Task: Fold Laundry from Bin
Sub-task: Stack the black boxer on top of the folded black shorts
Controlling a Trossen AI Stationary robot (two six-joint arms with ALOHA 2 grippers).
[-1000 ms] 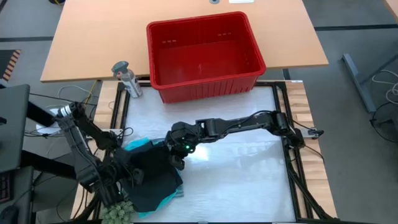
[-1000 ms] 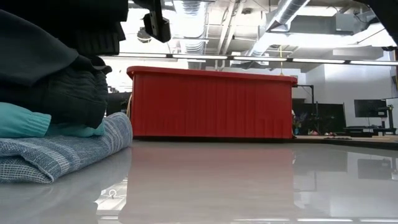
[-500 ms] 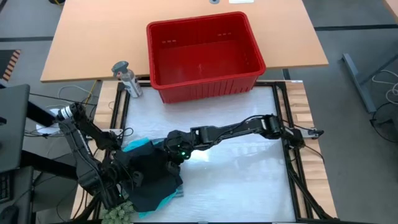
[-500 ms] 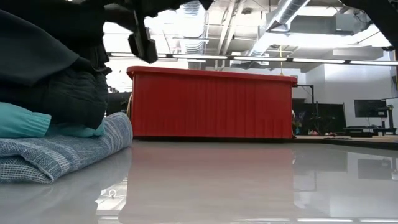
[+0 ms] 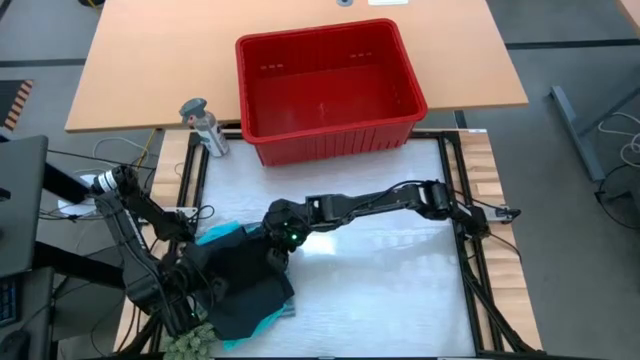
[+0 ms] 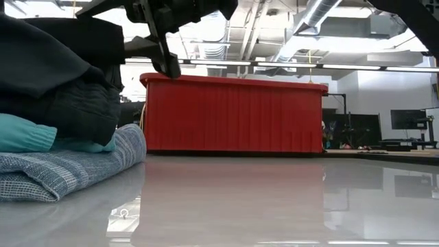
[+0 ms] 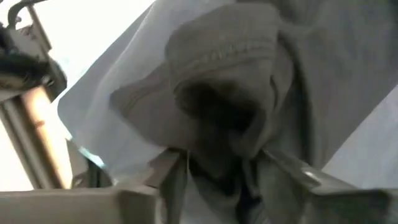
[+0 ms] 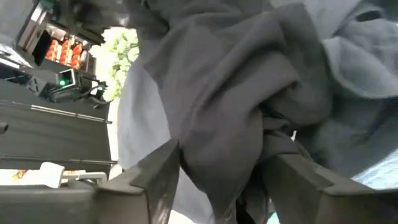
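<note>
My right gripper point(image 5: 277, 243) and left gripper point(image 5: 205, 290) both pinch the black garment point(image 5: 240, 280) between their fingers; the bin point(image 5: 330, 85) and a bottle point(image 5: 203, 124) stand side by side.

A small grey bottle point(image 5: 203, 125) stands at the far left corner of the white work surface; green foliage point(image 5: 190, 343) shows at the near edge.

The red rectangular plastic bin point(image 5: 328, 88) sits at the far edge of the white work surface point(image 5: 380, 290), pretty much centred. Just to its left stands a small grey bottle point(image 5: 203, 126). The stacked laundry pile of black, turquoise and striped cloth point(image 5: 238, 283) is at the near left corner, well apart from the bin. The right gripper point(image 5: 272, 250) is over the pile's right edge, the left gripper point(image 5: 205, 292) on its left side.
</note>
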